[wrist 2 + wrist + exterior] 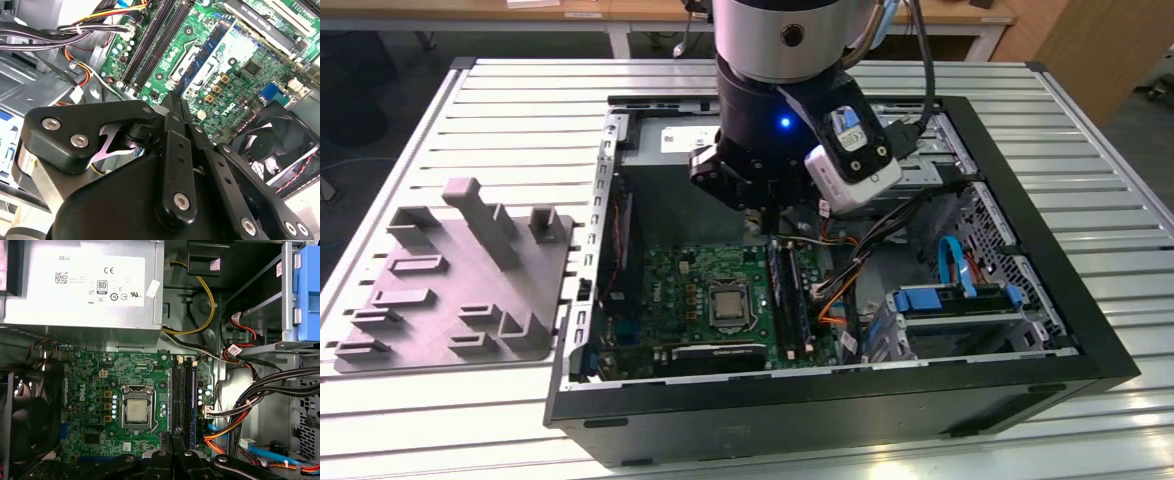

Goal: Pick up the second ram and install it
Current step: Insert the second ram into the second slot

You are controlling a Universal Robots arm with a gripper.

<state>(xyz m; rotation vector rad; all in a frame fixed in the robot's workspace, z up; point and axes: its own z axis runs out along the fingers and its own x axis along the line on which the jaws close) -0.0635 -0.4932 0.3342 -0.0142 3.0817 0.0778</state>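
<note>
**Second ram** point(210, 55). Dark bluish board with black chips. In the second wrist view it runs out past the fingertips. It is held in the air over the motherboard point(90, 365) and is not seated. From that angle it seems to lie across the processor socket point(185, 52). I judge this to be the slant of the view, not its true place.

**Fingers** point(172, 132). Drawn together and pinched on the stick across its thin faces. This grip probably leaves the lower contact edge free.

**Memory slots** point(181, 390). Long black rails next to the socket. The stick lies roughly parallel to them, and in the first wrist view the fingers sit in line with them, presumably so that edge and rail can meet squarely. One rail is already filled.

**Computer case** point(854, 395). It lies on its side on the slatted table point(520, 110) with the open panel up, so the arm can reach in from above.

**Cables** point(260, 400). Bundled on the side of the slots away from the socket, off the rails.

**Grey fixture tray** point(454, 290). On the table to the exterior view's left of the case, well apart from the arm.
</note>
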